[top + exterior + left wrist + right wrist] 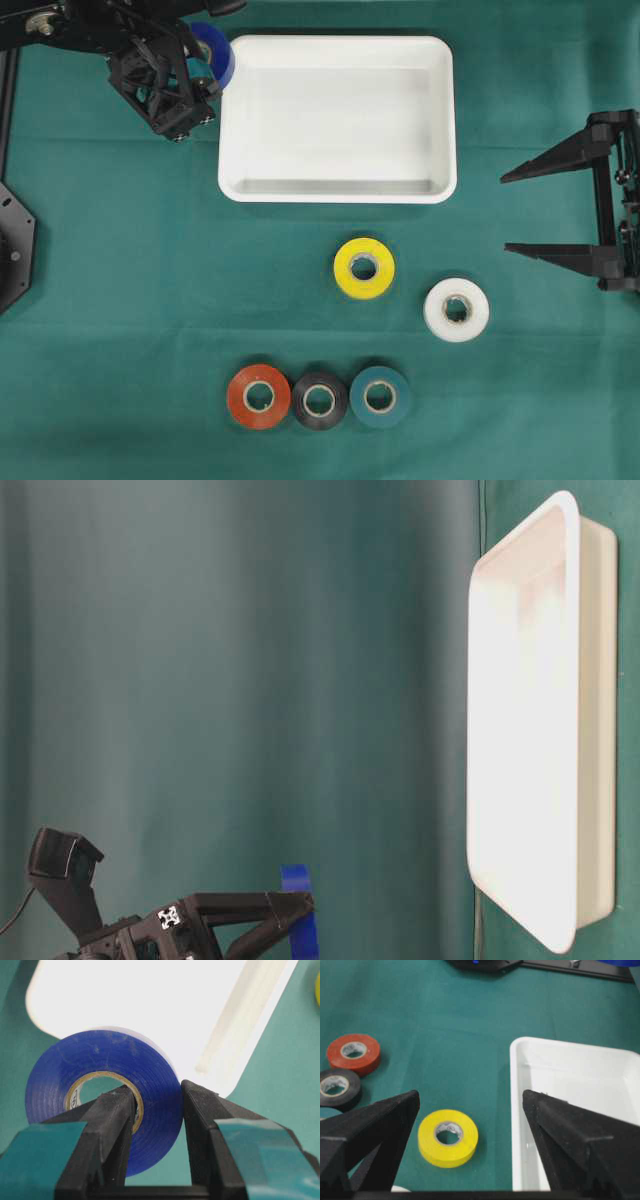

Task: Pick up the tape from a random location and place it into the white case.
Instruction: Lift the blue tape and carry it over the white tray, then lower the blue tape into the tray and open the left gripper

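Observation:
A blue tape roll (100, 1055) is held flat in my left gripper (156, 1089), which is shut on it, one finger through the core and one on the outer face. From overhead the blue tape (214, 48) and left gripper (211, 68) hang at the top-left corner of the white case (338, 188), whose floor is bare. The table-level view shows the roll (298, 920) lifted off the cloth, short of the case (595, 730). My right gripper (505, 213) stands wide open and holds nothing, to the right of the case (570, 1080).
On the green cloth lie a yellow roll (364, 268), a white roll (456, 310), and a front row of red (258, 396), black (320, 400) and teal (380, 397) rolls. The yellow roll (448, 1137) lies to the left of my right gripper's open jaws.

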